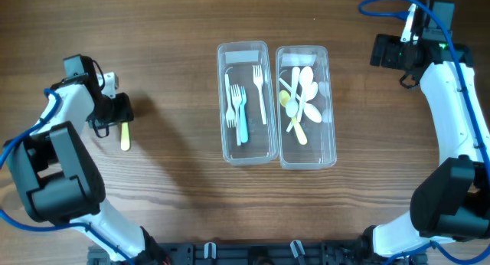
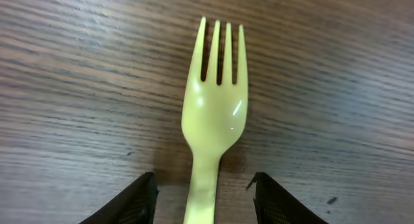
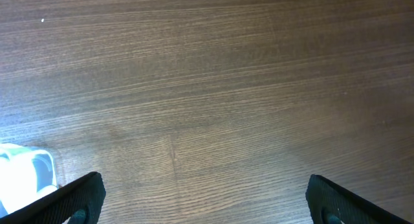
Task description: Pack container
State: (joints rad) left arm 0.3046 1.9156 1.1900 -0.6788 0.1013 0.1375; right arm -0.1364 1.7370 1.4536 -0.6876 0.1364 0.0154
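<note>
Wood-grain counter (image 1: 168,35), two clear tubs side by side at centre: fork tub (image 1: 222,104) on the left holding forks (image 1: 260,93), spoon tub (image 1: 331,104) on the right holding spoons (image 1: 302,96). Right gripper (image 3: 206,201) hangs over bare counter off to the side, jaws wide, holding nothing. Left gripper (image 2: 206,201) is low over the yellow fork (image 2: 213,114), which lies flat on the counter well left of the tubs. Its jaws stand part-way apart astride the handle, gap either side, no grip yet. Risks: the handle is thin and flat, so pads could ride over it, or one pad lands first and skids the fork. A handle-only grip may let the tines droop, snag the tub rim, or end up among the spoons.
</note>
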